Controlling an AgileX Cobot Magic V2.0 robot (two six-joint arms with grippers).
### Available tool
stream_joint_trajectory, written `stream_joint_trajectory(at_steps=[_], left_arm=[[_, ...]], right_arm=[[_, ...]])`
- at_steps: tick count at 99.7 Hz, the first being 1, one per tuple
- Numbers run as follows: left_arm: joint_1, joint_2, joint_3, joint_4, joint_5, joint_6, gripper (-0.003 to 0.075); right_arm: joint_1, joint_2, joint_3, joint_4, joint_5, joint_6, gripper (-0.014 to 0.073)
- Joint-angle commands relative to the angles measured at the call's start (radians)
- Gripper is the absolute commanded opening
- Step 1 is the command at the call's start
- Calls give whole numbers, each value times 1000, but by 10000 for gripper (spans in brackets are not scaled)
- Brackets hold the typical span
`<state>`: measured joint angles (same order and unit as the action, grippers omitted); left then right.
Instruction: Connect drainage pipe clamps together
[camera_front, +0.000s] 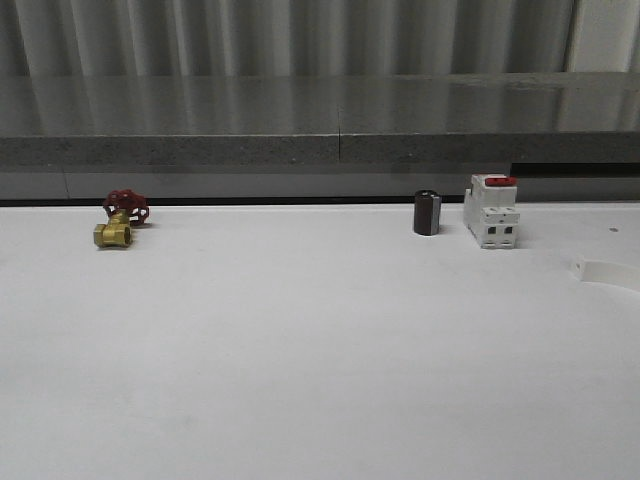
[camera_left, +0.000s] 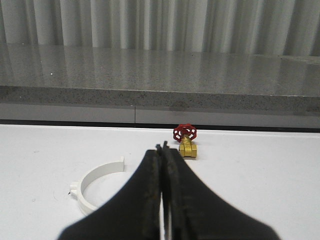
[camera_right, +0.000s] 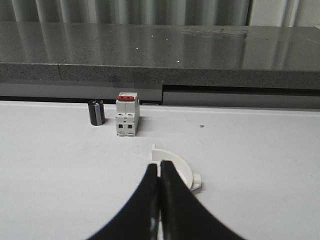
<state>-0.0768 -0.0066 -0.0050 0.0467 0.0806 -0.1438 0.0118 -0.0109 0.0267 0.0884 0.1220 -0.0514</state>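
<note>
A white table (camera_front: 300, 350) was seen from the front, backed by a grey stone ledge (camera_front: 300, 120) and a ribbed wall. At the far left of the table a brass valve with a red handwheel (camera_front: 120, 222) was placed. Toward the far right a small dark cylinder (camera_front: 427, 212) stood upright, and just to its right a white breaker with a red top (camera_front: 491, 211) was set; the two were near each other but apart.

One drainage pipe clamp, the right half-ring (camera_front: 604, 269), was seen lying flat at the right edge of the table, nearer than the breaker and partly cut off by the frame. In the right wrist view the same half-ring (camera_right: 176, 166) was found just beyond the right gripper (camera_right: 159, 172), its far flange end and a small outer tab visible, with part of its arc hidden behind the fingertips. The black fingers of the right gripper were pressed together with nothing held between them.

The other clamp, the left half-ring (camera_left: 95, 187), was seen in the left wrist view, lying flat on the table beside the left gripper (camera_left: 163, 152), partly hidden by its fingers. The fingers of the left gripper were likewise closed against each other and empty. Beyond its tips the brass valve was seen, apart from the half-ring.
</note>
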Motion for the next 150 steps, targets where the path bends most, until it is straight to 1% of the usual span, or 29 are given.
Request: stream_joint_trajectory(at_steps=[1, 34, 41, 51, 58, 67, 74, 89, 98, 103, 112, 130, 135, 140, 147, 150], left_arm=[[3, -30, 35, -7, -81, -1, -20], [3, -30, 22, 11, -81, -1, -20], [3, -25, -14, 6, -40, -1, -20], [3, 15, -106, -1, 34, -1, -20], [3, 70, -179, -33, 52, -1, -20], [3, 172, -293, -47, 132, -1, -20], [3, 267, -401, -47, 235, -1, -20], [3, 492, -637, -41, 510, -1, -20], [3, 603, -735, -41, 623, -1, -20], [3, 666, -768, -41, 652, -1, -20], [3, 746, -799, -41, 658, -1, -20], [3, 859, -802, -38, 658, 1, -15], [3, 881, -802, -38, 662, 1, 13], [3, 896, -802, -38, 662, 1, 79], [3, 910, -802, -38, 666, 1, 226], [3, 915, -802, -38, 668, 1, 321]], right_arm=[[-5, -13, -14, -6, -82, -1, -118], [-5, -13, -14, -6, -82, -1, -118], [-5, -13, -14, -6, -82, -1, -118], [-5, -13, -14, -6, -82, -1, -118], [-5, -13, -14, -6, -82, -1, -118], [-5, -13, -14, -6, -82, -1, -118], [-5, -13, -14, -6, -82, -1, -118], [-5, -13, -14, -6, -82, -1, -118], [-5, -13, -14, -6, -82, -1, -118], [-5, -13, -14, -6, -82, -1, -118], [-5, -13, -14, -6, -82, -1, -118], [-5, -13, -14, -6, -82, -1, -118], [-5, -13, -14, -6, -82, -1, -118], [-5, -13, -14, -6, -82, -1, -118], [-5, -13, -14, -6, -82, -1, -118], [-5, -13, -14, -6, -82, -1, -118]])
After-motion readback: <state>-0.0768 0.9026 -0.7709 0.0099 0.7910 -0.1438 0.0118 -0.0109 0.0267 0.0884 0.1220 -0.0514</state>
